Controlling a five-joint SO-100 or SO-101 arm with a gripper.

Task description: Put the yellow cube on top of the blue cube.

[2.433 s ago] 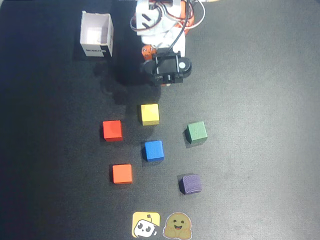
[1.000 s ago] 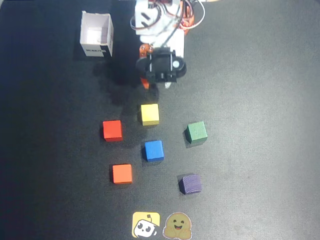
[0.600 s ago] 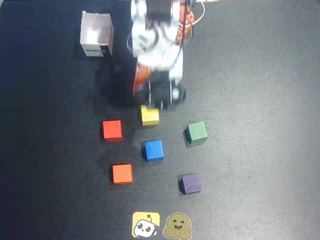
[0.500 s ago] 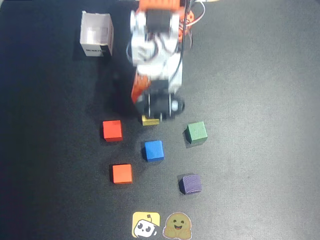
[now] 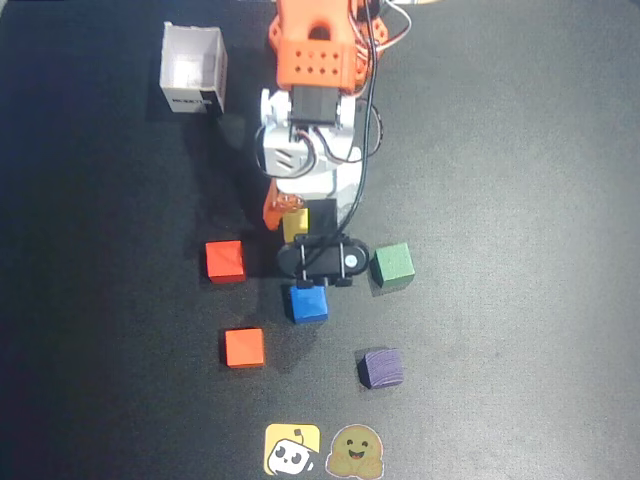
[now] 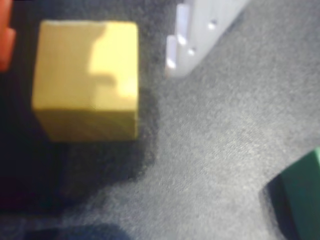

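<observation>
- Now the white-and-orange two-finger gripper [image 5: 296,222] straddles the small matte yellow cube [image 6: 86,80] mid-table, jaws spread, nothing clamped
- Bright blue cube [image 5: 308,303] waits just beyond, toward the table's sticker edge, clear on top for stacking

Hobby robotics tabletop: black mat [image 5: 520,200], coloured cubes, cartoon stickers [image 5: 292,449].

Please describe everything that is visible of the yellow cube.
The yellow cube is a small, plain, matte block; it looks like painted wood. It sits flat on the dark table, with shadow across part of its top. In the wrist view a white finger stands beside it, apart. In the overhead view the arm covers part of it.
</observation>
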